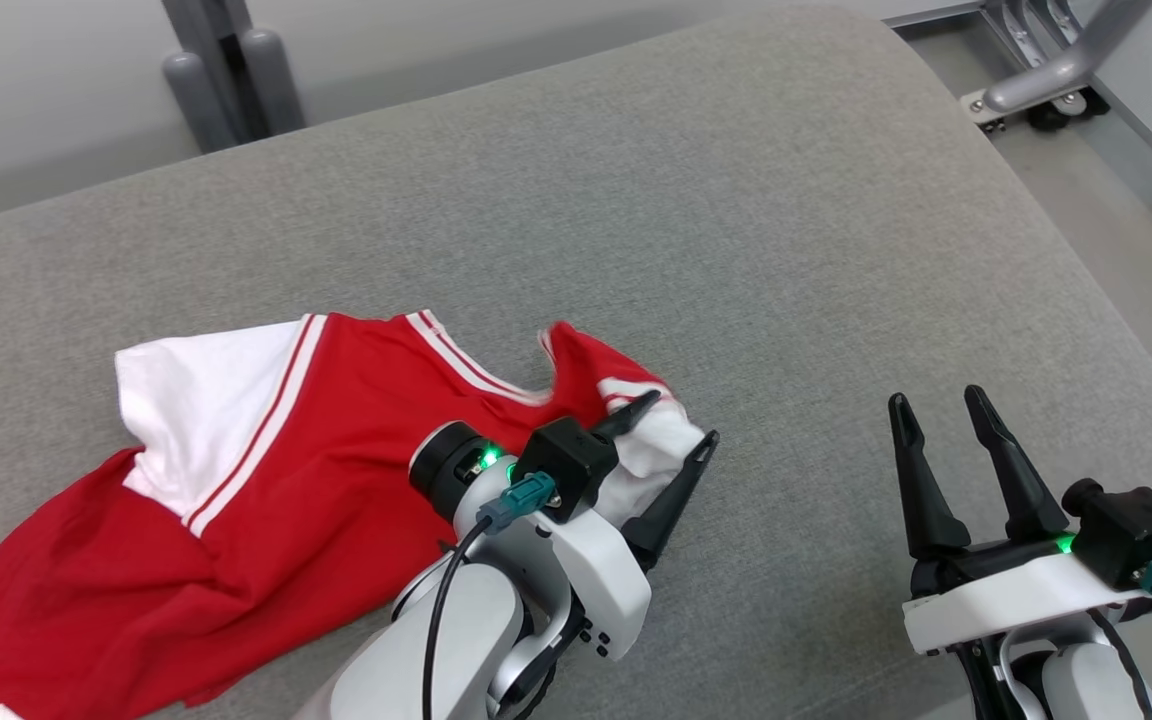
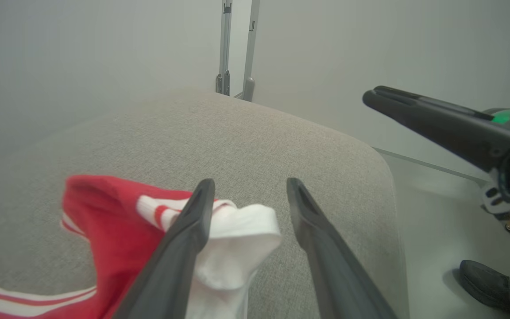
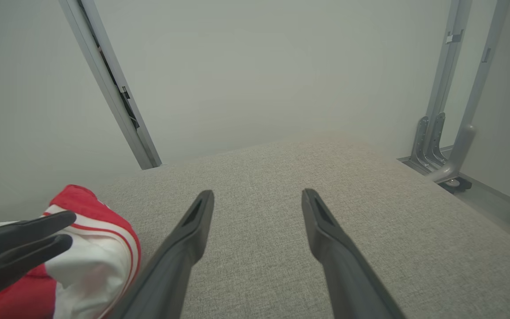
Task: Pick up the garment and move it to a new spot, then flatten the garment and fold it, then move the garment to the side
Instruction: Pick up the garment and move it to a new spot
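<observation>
A red garment with white sleeves and white striped trim lies crumpled on the grey cushion, toward its left half. My left gripper is at the garment's right end, open, with one white sleeve slumped between its fingers and against the left finger. The sleeve is still raised above the cushion. My right gripper hovers open over bare cushion to the right, holding nothing. In the right wrist view the right gripper points across the cushion, with the garment and left gripper at lower left.
The cushion's rounded right edge drops to the floor. A metal frame with casters stands at the far right, and grey posts behind the cushion. A dark shoe is on the floor. My right gripper crosses the left wrist view.
</observation>
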Available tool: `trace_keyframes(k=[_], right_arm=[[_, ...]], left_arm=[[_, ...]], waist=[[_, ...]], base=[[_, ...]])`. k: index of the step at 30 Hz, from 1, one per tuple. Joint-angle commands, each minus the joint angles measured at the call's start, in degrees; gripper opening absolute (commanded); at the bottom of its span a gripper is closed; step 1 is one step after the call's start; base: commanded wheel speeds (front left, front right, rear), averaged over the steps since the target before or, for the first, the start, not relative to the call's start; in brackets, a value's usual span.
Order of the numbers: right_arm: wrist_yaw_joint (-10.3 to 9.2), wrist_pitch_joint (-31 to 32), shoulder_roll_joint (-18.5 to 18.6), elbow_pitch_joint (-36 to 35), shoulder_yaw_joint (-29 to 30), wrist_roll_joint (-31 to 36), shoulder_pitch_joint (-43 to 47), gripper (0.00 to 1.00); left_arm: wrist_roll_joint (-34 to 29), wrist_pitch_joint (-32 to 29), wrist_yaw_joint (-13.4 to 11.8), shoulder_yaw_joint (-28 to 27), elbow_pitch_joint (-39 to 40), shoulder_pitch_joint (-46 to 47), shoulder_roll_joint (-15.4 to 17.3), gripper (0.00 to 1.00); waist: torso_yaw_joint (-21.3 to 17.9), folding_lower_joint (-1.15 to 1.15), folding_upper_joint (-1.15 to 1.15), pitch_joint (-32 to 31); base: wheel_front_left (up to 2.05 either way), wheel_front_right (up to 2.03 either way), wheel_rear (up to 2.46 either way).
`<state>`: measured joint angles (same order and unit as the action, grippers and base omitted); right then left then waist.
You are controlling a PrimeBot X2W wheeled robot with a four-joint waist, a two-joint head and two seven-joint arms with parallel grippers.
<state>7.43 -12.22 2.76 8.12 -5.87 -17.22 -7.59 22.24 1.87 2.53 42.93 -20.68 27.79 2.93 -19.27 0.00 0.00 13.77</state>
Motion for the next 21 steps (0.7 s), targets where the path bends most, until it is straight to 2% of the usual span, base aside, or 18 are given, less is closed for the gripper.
trace_keyframes(k=[1, 5, 12, 17, 21], right_arm=[[0.11, -0.58, 0.3, 0.26, 0.52, 0.09, -0.22, 1.0], [0.11, -0.58, 0.31, 0.65, 1.1, 0.62, -0.34, 1.0], [0.11, 0.23, 0.31, -0.25, 2.76, 1.72, 0.76, 1.0], [0.11, 1.05, 0.32, -1.22, 3.62, 2.38, 1.09, 1.0], [0.11, 1.55, 0.31, -1.8, 4.05, 2.79, 1.48, 1.0]], left_arm=[[0.66, 1.31, 0.15, 0.28, -0.15, 1.35, 0.36, 1.0], [2.66, 4.12, -0.33, -0.04, 0.24, -0.09, 0.2, 1.0], [4.31, 9.27, -5.41, -6.18, 2.47, -2.84, 2.92, 1.0], [5.36, 10.82, -9.68, -11.43, 5.53, -5.27, 6.4, 1.0], [6.53, 11.26, -11.75, -14.97, 7.79, -6.92, 8.69, 1.0]], waist=[[1.04, 0.0, 0.0, -0.55], [2.98, 0.0, 0.0, -1.93], [7.18, 0.0, 0.0, -4.14], [9.86, 0.0, 0.0, -5.34], [11.29, 0.0, 0.0, -5.81]], base=[[0.0, 0.0, 0.0], [0.0, 0.0, 0.0], [0.0, 0.0, 0.0], [0.0, 0.0, 0.0], [0.0, 0.0, 0.0]])
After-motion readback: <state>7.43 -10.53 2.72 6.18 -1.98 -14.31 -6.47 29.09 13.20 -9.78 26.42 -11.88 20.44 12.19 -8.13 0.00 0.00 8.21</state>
